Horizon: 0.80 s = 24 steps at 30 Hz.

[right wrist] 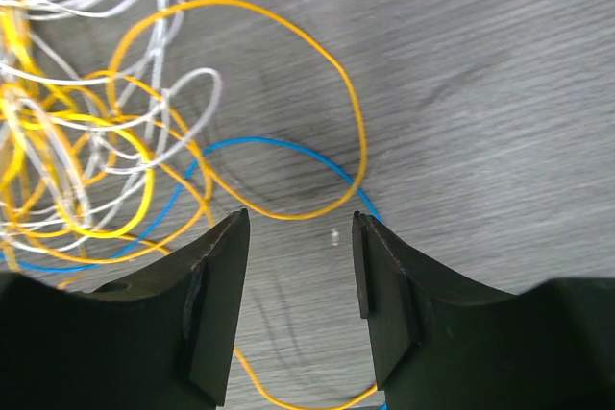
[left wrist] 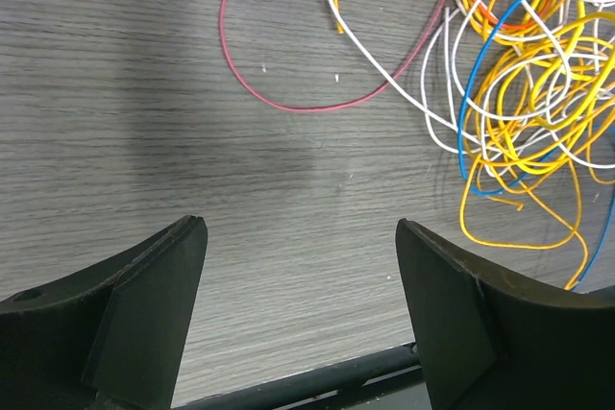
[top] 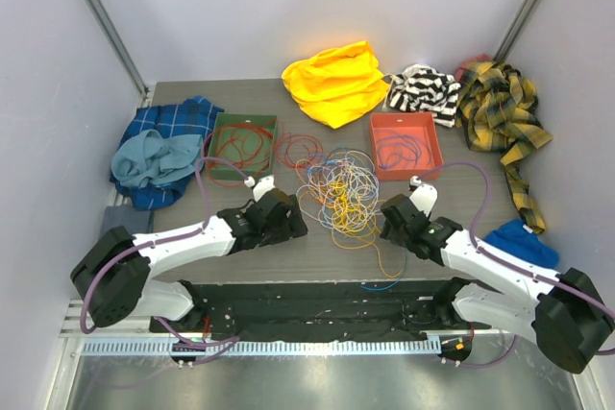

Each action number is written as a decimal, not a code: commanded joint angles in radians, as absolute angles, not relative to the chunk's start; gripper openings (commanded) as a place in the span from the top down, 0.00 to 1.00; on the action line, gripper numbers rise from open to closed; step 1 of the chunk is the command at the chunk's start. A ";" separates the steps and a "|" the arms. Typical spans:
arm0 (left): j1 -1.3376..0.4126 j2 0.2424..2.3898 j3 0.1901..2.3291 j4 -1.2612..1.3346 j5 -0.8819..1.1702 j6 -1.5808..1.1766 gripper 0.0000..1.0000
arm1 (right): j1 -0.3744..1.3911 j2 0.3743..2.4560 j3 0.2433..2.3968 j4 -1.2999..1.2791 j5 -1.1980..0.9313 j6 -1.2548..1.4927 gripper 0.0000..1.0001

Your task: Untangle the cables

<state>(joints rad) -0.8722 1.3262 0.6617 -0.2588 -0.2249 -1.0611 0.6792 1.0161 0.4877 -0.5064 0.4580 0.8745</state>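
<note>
Left wrist view: left jaws wide apart, empty; right wrist view: right jaws narrower, empty, over the cables point(top: 341, 189).

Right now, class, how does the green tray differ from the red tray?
The green tray sits left of the cable tangle, the red tray right. The green tray holds red-orange coils; the red tray holds paler, bluish loops. Both are shallow, rectangular and hold wire.

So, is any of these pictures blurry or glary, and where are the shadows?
Top external: glare on the metal ledge. Left wrist: cables sharp, a soft shadow on the table. Right wrist: the white cables at upper left look blurred.
</note>
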 commanded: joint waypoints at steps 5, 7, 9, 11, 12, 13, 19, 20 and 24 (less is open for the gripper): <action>-0.887 1.348 0.666 -0.103 -0.129 -1.045 0.19 | 0.678 0.915 0.522 -0.400 0.456 0.862 0.46; -0.923 1.405 0.721 -0.090 -0.130 -1.010 0.22 | 0.677 0.887 0.520 -0.399 0.466 0.856 0.46; -0.951 1.448 0.770 -0.118 -0.158 -0.967 0.26 | 0.678 0.853 0.520 -0.402 0.468 0.848 0.46; -0.966 1.499 0.818 -0.120 -0.166 -0.989 0.28 | 0.676 0.845 0.528 -0.403 0.462 0.833 0.46; -0.968 1.511 0.821 -0.114 -0.181 -1.005 0.29 | 0.676 0.847 0.531 -0.408 0.462 0.828 0.46; -0.965 1.516 0.825 -0.092 -0.190 -1.015 0.30 | 0.676 0.847 0.535 -0.414 0.459 0.825 0.46; -0.945 1.502 0.844 -0.094 -0.297 -1.068 0.36 | 0.676 0.796 0.519 -0.423 0.451 0.818 0.46; -0.943 1.502 0.847 -0.089 -0.304 -1.069 0.38 | 0.676 0.790 0.515 -0.426 0.453 0.815 0.46; -0.911 1.554 0.871 -0.087 -0.278 -1.049 0.47 | 0.678 0.779 0.509 -0.426 0.457 0.811 0.46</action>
<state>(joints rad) -0.9398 1.5230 0.8165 -0.1307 -0.2451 -1.0470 0.6785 0.7956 0.4965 -0.4416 0.4427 0.8234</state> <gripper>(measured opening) 0.584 0.541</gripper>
